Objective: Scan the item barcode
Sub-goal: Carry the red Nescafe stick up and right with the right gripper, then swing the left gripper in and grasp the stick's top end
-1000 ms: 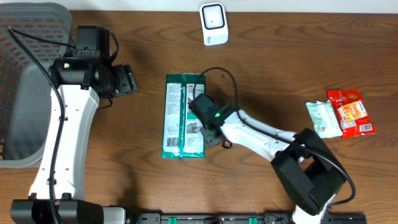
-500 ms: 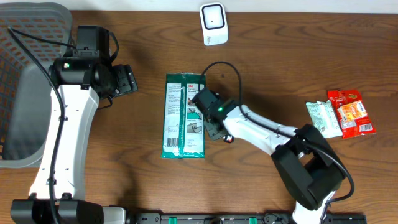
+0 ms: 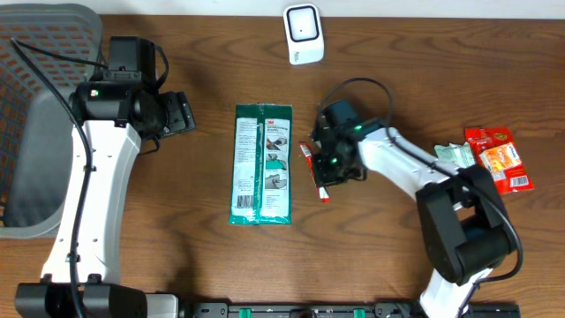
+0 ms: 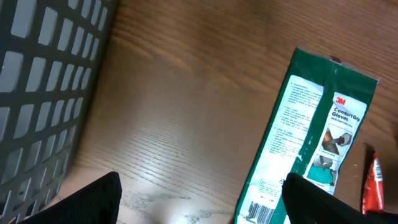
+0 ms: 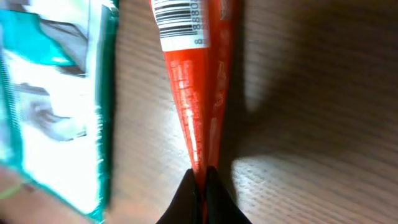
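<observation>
A slim red packet [image 5: 193,81] with a white barcode label near its far end hangs just over the wood. My right gripper [image 5: 202,180] is shut on its near end. From overhead, this red packet [image 3: 312,168] sits just right of a long green glove pack [image 3: 261,164], with the right gripper [image 3: 332,157] over it. The white scanner [image 3: 303,34] stands at the table's back edge. My left gripper [image 3: 181,115] is open and empty, left of the pack. The left wrist view shows the green pack [image 4: 311,143], barcode at its near end, and its black fingertips [image 4: 93,199] wide apart.
A grey mesh basket [image 3: 35,132] stands at the left table edge, its wall [image 4: 43,81] close to the left gripper. Two more packets lie at the far right, one red [image 3: 499,159] and one pale green [image 3: 457,168].
My right gripper has shut on the red packet. It has moved off the green pack's right edge, to the right and toward the back. The left arm is still.
</observation>
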Action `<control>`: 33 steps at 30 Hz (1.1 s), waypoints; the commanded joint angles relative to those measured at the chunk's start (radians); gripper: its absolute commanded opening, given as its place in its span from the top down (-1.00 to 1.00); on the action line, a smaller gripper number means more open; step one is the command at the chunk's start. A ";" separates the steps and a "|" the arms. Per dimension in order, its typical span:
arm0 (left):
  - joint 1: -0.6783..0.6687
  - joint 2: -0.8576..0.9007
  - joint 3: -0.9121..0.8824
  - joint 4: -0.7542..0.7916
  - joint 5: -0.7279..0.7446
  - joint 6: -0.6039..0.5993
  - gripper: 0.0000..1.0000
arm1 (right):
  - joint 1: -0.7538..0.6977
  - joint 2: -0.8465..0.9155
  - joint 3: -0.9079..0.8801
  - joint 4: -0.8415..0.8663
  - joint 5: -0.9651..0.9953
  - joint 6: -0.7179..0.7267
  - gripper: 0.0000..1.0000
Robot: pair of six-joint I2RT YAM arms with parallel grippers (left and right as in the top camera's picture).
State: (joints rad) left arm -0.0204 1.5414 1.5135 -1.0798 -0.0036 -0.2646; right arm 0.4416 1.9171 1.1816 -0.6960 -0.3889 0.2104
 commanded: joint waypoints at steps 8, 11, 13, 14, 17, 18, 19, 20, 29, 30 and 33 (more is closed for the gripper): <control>0.004 -0.003 0.009 -0.005 -0.008 0.002 -0.67 | -0.165 -0.028 -0.010 0.056 -0.584 -0.171 0.98; 0.004 -0.003 0.009 -0.005 -0.008 0.002 -0.66 | -0.208 -0.028 -0.010 0.117 -0.779 -0.215 0.98; 0.004 -0.003 0.009 -0.005 -0.008 0.002 -0.66 | -0.231 -0.028 -0.010 0.162 -0.896 -0.227 0.98; 0.004 -0.003 0.009 -0.005 -0.008 0.002 -0.67 | -0.247 -0.028 -0.010 0.182 -0.959 -0.228 0.98; 0.004 -0.003 0.009 -0.005 -0.008 0.002 -0.67 | -0.273 -0.028 -0.010 0.184 -1.021 -0.253 0.98; 0.004 -0.003 0.009 -0.005 -0.008 0.002 -0.66 | -0.281 -0.028 -0.010 0.184 -1.036 -0.253 0.98; 0.004 -0.003 0.009 -0.005 -0.008 0.002 -0.66 | -0.287 -0.028 -0.010 0.184 -1.048 -0.253 0.98; 0.004 -0.003 0.009 -0.005 -0.008 0.002 -0.66 | -0.294 -0.028 -0.010 0.185 -1.072 -0.253 0.98; 0.004 -0.003 0.009 0.052 0.071 -0.014 -0.66 | -0.322 -0.028 -0.010 0.135 -1.172 -0.302 0.98; 0.004 -0.003 0.009 0.053 0.095 -0.014 -0.66 | -0.325 -0.028 -0.010 0.135 -1.172 -0.302 0.98; 0.003 -0.007 0.009 0.050 0.417 -0.011 -0.93 | -0.336 -0.028 -0.010 0.127 -1.172 -0.301 0.98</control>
State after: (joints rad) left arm -0.0204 1.5414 1.5135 -1.0286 0.1207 -0.2695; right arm 0.1219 1.9137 1.1767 -0.5602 -1.5169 -0.0666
